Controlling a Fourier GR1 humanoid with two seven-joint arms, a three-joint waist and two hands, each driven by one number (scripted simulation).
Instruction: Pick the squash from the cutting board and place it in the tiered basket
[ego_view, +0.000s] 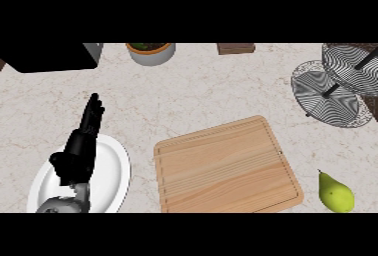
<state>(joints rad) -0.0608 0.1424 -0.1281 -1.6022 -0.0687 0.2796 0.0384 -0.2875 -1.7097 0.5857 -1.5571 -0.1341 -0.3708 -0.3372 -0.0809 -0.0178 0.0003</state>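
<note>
Noted: 1 cutting board (225, 167), 1 pear (336, 194), 1 tiered basket (336, 90) – right of left hand (77, 155); fingers (93, 112) straight, holding nothing, over 1 plate (118, 170).

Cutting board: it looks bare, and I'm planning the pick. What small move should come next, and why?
Probably bring the right hand in toward the yellow-green squash. It lies on the counter just right of the cutting board, not on it. The left hand hangs open over the white plate on the far side, while the tiered basket stands on the squash's side.
</note>
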